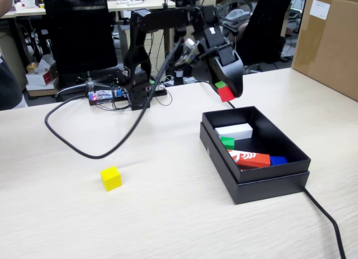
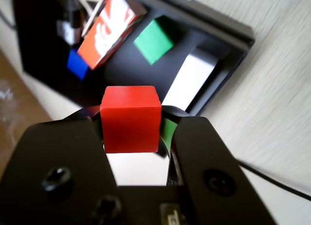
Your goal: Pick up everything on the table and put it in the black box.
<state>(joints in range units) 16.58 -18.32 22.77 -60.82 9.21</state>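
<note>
Fingers [image 2: 132,137] pinch red cube [image 2: 130,119] (wrist view: fully visible).

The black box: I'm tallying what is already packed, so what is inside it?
Inside the black box: a green cube, a flat white block, a red-and-white printed box and something blue. The floor beneath them is hidden.

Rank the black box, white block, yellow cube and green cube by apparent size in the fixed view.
1. black box
2. white block
3. yellow cube
4. green cube, though it lies farther back and is partly hidden, so the cubes may match.
</note>
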